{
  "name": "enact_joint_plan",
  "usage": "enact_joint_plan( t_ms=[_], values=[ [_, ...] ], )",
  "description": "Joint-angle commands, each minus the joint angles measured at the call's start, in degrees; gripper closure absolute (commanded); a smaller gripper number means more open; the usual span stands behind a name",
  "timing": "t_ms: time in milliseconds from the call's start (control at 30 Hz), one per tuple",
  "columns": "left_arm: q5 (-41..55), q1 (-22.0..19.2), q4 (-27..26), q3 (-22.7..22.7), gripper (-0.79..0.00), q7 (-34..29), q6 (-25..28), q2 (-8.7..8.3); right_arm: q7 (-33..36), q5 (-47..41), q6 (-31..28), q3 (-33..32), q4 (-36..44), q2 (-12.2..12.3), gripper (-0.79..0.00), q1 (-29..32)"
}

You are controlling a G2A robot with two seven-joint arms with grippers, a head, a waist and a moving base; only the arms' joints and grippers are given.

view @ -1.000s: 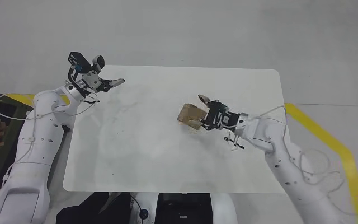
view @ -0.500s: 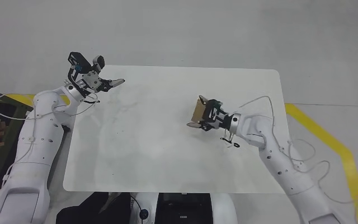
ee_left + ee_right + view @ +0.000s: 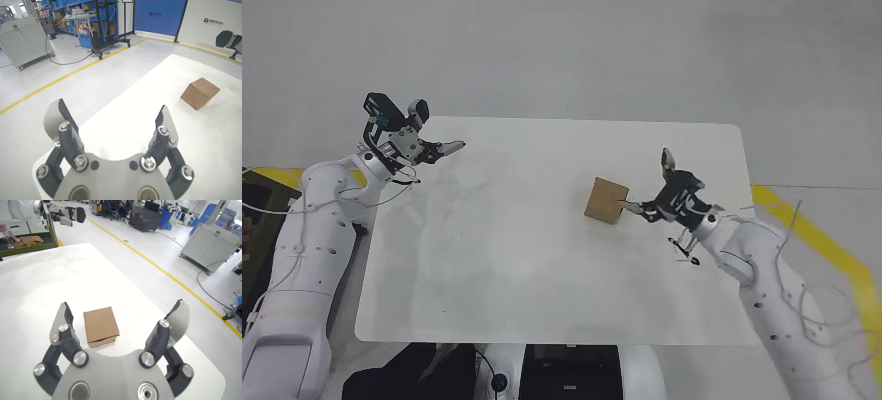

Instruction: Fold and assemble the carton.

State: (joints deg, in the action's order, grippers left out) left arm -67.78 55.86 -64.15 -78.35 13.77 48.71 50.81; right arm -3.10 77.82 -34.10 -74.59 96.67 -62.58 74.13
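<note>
Resting on table (image 3: 542,280), closed carton (image 3: 606,200), right jaws spread

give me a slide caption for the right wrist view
Open right pincer held clear of the folded brown carton lying on the white table.

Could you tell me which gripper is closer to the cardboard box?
Right: the right gripper is open close beside the box; the left gripper is far across the table, at a corner.

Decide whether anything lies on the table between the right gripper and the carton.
Nothing visible does. The right gripper, open, faces the carton with only table surface between them; the left gripper is far off at another corner.
</note>
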Motion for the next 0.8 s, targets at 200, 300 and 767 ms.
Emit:
enact_joint_plan(
  t_ms=[200,300,767],
  values=[
    [0.0,0.0,0.0,0.0,-0.785,0.0,0.0,0.0,-2.29,-0.62,2.76,-6.0,2.19,0.73,-0.785,4.86],
    [0.0,0.0,0.0,0.0,-0.785,0.0,0.0,0.0,-2.93,0.57,3.17,-6.82,2.82,0.87,-0.785,5.53],
    [0.0,0.0,0.0,0.0,-0.784,0.0,0.0,0.0,-2.94,0.57,3.18,-6.83,2.82,0.87,-0.785,5.53]
  ],
)
